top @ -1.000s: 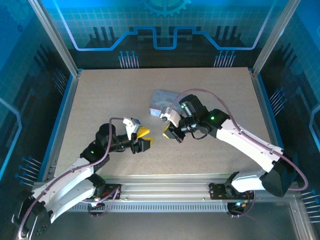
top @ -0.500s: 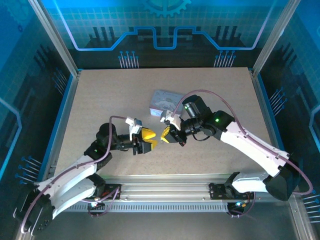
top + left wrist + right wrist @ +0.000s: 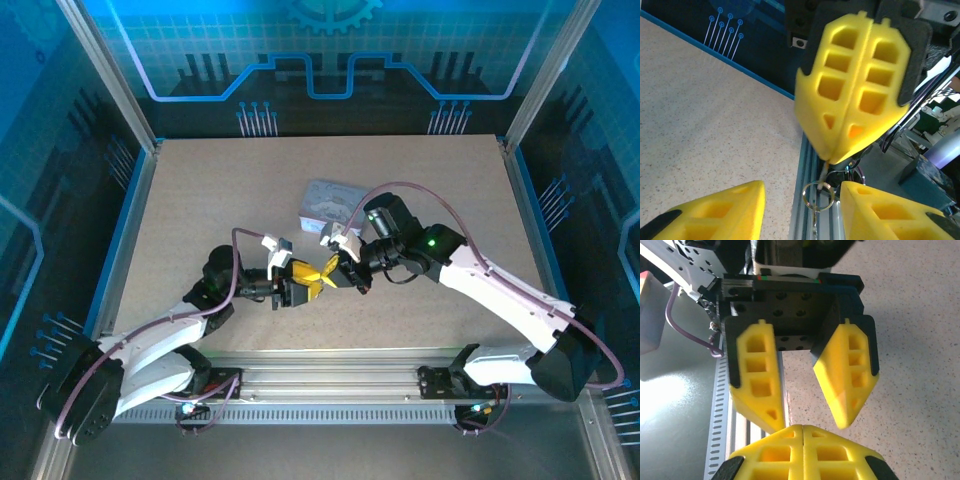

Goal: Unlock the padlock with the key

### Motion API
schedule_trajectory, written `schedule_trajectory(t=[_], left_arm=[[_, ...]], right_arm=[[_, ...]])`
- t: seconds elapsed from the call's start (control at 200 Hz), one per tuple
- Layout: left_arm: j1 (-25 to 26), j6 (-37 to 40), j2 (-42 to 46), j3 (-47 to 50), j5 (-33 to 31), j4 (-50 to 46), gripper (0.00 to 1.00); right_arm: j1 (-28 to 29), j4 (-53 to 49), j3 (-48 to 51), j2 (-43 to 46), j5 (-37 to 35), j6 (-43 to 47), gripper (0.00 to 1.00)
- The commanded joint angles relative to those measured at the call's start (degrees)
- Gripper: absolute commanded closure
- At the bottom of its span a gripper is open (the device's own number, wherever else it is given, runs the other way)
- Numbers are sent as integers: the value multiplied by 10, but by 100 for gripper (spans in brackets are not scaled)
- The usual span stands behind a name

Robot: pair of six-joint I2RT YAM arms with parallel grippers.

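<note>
right gripper: fingers pressed flat together, no gap. A thin metal sliver pokes out below the tips; I take it for the key.
left gripper: part open, holding nothing. It is tip to tip with the right one, over the near middle of the table.
key ring: hangs free under the sliver, between my two left fingers and touching neither. Something small dangles below it; I cannot tell what.
padlock: too small for me to pick out from above, so I cannot give its position.
tin: lies flat on the table just beyond the right wrist, apart from both grippers.
step in hand (judgement): a mid-air handover or regrasp of the key, right to left.
alignment: bring the left fingers level with the sliver itself, not the ring. The ring swivels, and a grip on it would leave the key free to turn.
closing: close the left fingers slowly. Keep the right pinch firm until the left grip is plainly set, then open the right.
exposure: leave enough of the blade sticking out past the pads to reach a keyhole.
risk: the wide yellow tips may bump each other and knock the key askew, or drop it onto the table below.
</note>
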State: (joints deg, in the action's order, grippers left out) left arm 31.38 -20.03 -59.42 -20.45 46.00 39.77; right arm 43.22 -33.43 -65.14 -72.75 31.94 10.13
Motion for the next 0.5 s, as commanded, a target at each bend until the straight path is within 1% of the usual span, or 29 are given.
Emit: schedule_trajectory(t=[0.0,0.055,0.155,0.24,0.35,0.495], left_arm=[[10,-7,4,4,13,32,53],[15,-8,4,4,4,31,51],[24,-5,1,0,-4,26,52],[28,-7,-6,-4,-8,25,59],[32,-9,-10,-5,-14,25,72],[33,-11,-11,-3,-28,25,85]], right_arm=[[3,2,8,10,-15,-7,100],[3,2,8,9,-15,-7,100],[3,8,8,8,-13,-12,100],[3,12,8,7,-13,-16,100],[3,14,9,9,-13,-20,100],[3,20,14,12,-11,-25,100]])
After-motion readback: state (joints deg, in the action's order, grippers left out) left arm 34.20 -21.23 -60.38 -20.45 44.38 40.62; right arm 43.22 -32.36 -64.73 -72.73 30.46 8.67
